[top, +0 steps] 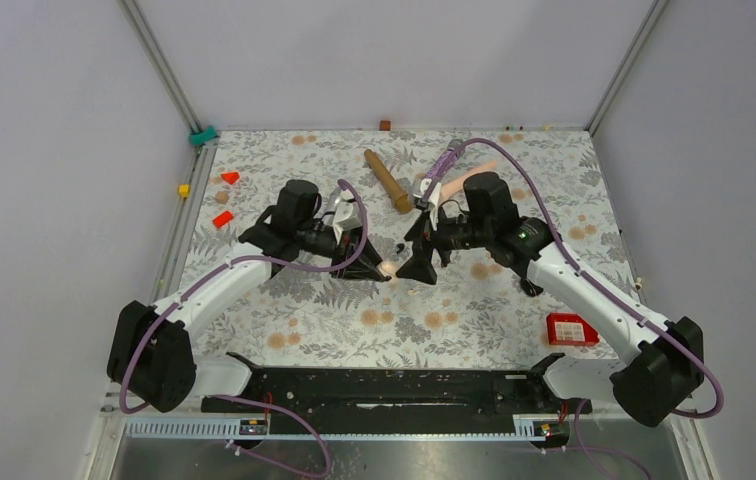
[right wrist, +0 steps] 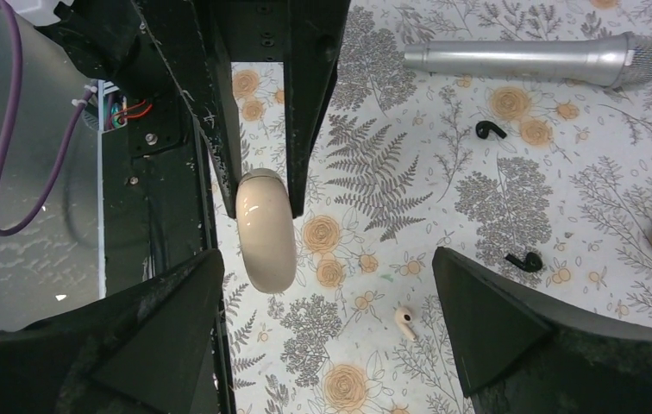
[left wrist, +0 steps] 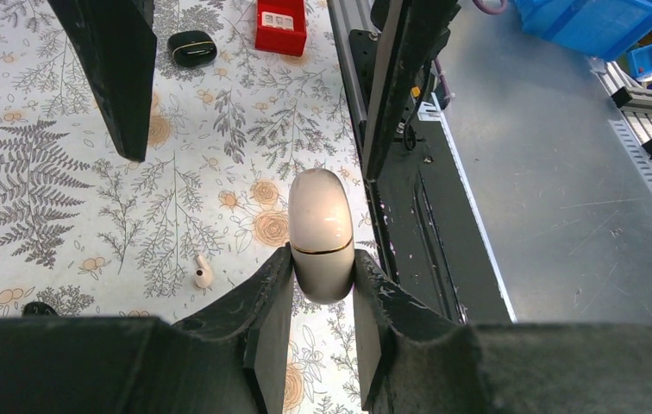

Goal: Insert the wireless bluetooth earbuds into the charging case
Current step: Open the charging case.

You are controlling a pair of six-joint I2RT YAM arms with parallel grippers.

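My left gripper [left wrist: 322, 263] is shut on a cream oval charging case [left wrist: 321, 231] with a gold seam, held above the mat; the case also shows in the top view [top: 387, 268]. My right gripper [right wrist: 327, 254] is open and empty, just right of the case [right wrist: 266, 228], its jaws wide apart. Two tiny black earbuds lie on the mat, one [right wrist: 491, 130] near the silver microphone and one [right wrist: 525, 260] by my right finger. A cream earbud [right wrist: 405, 320] lies between my right fingers; it also shows in the left wrist view [left wrist: 203, 272].
A silver microphone [right wrist: 534, 59] lies beyond the black earbuds. A round black pebble-like case [left wrist: 192, 47] and a red box [left wrist: 281, 24] sit toward the right front. A brown stick [top: 387, 180] and a pink stick [top: 459, 178] lie at the back. Red blocks [top: 222, 219] lie at the left.
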